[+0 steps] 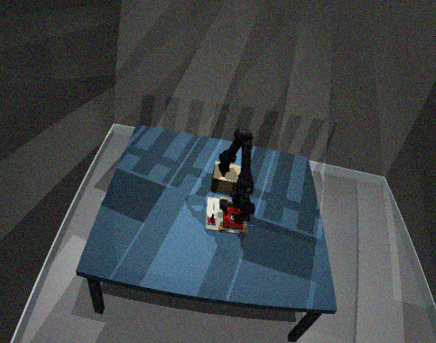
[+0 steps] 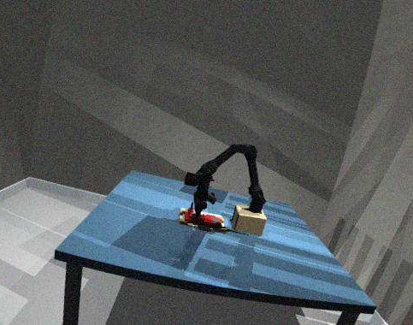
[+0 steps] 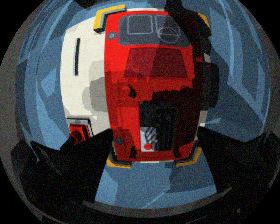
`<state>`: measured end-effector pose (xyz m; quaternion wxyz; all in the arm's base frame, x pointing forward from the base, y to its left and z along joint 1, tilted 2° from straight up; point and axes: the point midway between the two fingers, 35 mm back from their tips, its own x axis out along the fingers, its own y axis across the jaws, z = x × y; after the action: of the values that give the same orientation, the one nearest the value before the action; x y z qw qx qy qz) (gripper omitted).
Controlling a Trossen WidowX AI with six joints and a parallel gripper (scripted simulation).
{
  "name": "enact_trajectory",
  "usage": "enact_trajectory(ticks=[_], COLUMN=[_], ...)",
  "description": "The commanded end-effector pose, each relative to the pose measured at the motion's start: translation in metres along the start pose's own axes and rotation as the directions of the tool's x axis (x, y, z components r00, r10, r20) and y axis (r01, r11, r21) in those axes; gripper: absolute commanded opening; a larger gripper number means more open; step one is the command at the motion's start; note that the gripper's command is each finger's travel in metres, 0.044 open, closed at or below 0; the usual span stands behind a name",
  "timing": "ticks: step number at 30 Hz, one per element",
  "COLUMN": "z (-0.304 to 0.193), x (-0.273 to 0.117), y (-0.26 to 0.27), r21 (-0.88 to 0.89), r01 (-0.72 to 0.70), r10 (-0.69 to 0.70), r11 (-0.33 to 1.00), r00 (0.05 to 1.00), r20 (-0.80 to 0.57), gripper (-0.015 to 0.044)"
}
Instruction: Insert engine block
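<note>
The red car body (image 3: pixel 113 65) (image 1: pixel 230 222) (image 2: pixel 212 220) lies on a white base on the table. In the wrist view, the dark engine block (image 3: pixel 163 122) is in the rectangular opening, with a pale grey patch and a red dot at its lower left. Shadow hides how deep it sits and which way its slot faces. My gripper (image 3: pixel 156 132) (image 2: pixel 198 215) is open and empty. Its fingers stand wide, one on each side of the opening, low over the car. Whether they touch the body cannot be told.
A white panel (image 3: pixel 73 92) (image 1: pixel 212 206) with a thin dark slot lies beside the red body. A small red part (image 3: pixel 77 134) sits at its corner, close to the left finger. A tan box (image 2: pixel 249 223) (image 1: pixel 221 185) stands under the arm's base.
</note>
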<state>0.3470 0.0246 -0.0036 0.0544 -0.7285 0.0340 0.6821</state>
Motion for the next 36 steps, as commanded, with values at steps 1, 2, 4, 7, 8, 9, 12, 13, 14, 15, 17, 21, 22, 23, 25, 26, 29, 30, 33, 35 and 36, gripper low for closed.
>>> enact_trajectory(ticks=[1,2,4,7,8,9,12,13,14,15,17,21,22,23,25,26,29,30,33,35,36], z=[0.0009,0.0012,0.0012,0.0012,0.0012,0.0012,0.0012,0.0012,0.0012,0.0012,0.0012,0.0012,0.0012,0.0012,0.0012,0.0012,0.0012,0.0012,0.0012,0.0012,0.0012], x=[-0.0111,-0.0142,-0.0142,-0.0142,-0.0142,-0.0142,-0.0142,-0.0142,-0.0142,-0.0142,-0.0142,-0.0142,-0.0142,-0.0142,-0.0142,-0.0142,-0.0142,-0.0142,-0.0142,-0.0142,-0.0142], y=[-0.0010,-0.0013,-0.0013,-0.0013,-0.0013,-0.0013,-0.0013,-0.0013,-0.0013,-0.0013,-0.0013,-0.0013,-0.0013,-0.0013,-0.0013,-0.0013,-0.0013,-0.0013,-0.0013,-0.0013,-0.0013], r21=[0.002,0.003,0.003,0.003,0.003,0.003,0.003,0.003,0.003,0.003,0.003,0.003,0.003,0.003,0.003,0.003,0.003,0.003,0.003,0.003,0.003], r01=[-0.002,-0.003,-0.003,-0.003,-0.003,-0.003,-0.003,-0.003,-0.003,-0.003,-0.003,-0.003,-0.003,-0.003,-0.003,-0.003,-0.003,-0.003,-0.003,-0.003,-0.003], r10=[0.002,0.003,0.003,0.003,0.003,0.003,0.003,0.003,0.003,0.003,0.003,0.003,0.003,0.003,0.003,0.003,0.003,0.003,0.003,0.003,0.003], r11=[1.000,1.000,1.000,1.000,1.000,1.000,1.000,1.000,1.000,1.000,1.000,1.000,1.000,1.000,1.000,1.000,1.000,1.000,1.000,1.000,1.000], r00=[1.000,1.000,1.000,1.000,1.000,1.000,1.000,1.000,1.000,1.000,1.000,1.000,1.000,1.000,1.000,1.000,1.000,1.000,1.000,1.000,1.000], r20=[-0.002,-0.002,-0.002,-0.002,-0.002,-0.002,-0.002,-0.002,-0.002,-0.002,-0.002,-0.002,-0.002,-0.002,-0.002,-0.002,-0.002,-0.002,-0.002,-0.002,-0.002], gripper=[0.0440,0.0440,0.0440,0.0440,0.0440,0.0440,0.0440,0.0440,0.0440,0.0440,0.0440,0.0335,0.0309,0.0282,0.0230,0.0204,0.0125,0.0099,0.0020,0.0000,0.0000])
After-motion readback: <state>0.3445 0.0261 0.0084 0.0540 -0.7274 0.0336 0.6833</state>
